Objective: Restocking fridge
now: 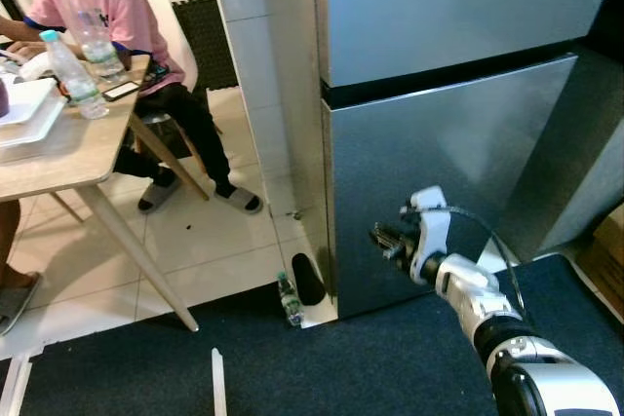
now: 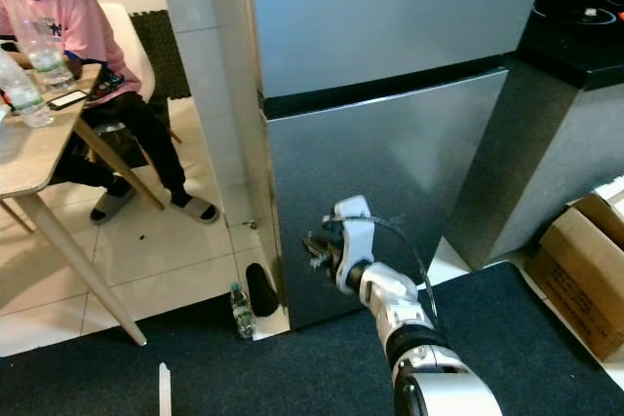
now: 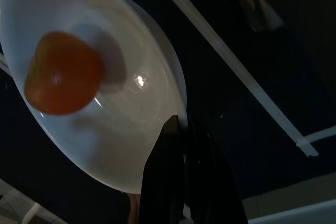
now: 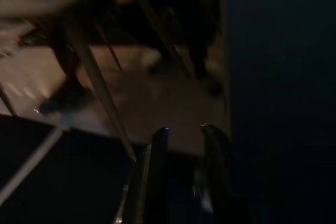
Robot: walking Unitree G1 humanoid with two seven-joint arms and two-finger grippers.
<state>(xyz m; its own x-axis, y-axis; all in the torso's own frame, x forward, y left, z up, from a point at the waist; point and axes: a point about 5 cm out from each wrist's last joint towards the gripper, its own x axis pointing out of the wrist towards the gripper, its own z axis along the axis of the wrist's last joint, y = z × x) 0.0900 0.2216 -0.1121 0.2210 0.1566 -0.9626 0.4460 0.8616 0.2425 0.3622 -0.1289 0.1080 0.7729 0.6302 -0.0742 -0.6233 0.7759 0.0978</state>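
Closed grey fridge [image 1: 448,94], two doors, standing on a dark carpet [image 1: 370,358]. Right claw [image 1: 385,239] raised at the lower door's left edge, fingers slightly parted around nothing, as seen in the right wrist view [image 4: 184,145]. Left claw [image 3: 181,182] pressed together on the rim of a white plate [image 3: 131,129] carrying an orange fruit [image 3: 63,74] near the far side. Small bottle [image 1: 289,299] upright on the floor by the fridge's bottom left corner. At left, a seated person [image 1: 117,36] in a pink shirt beside a wooden counter [image 1: 68,153] holding water bottles [image 1: 73,70].
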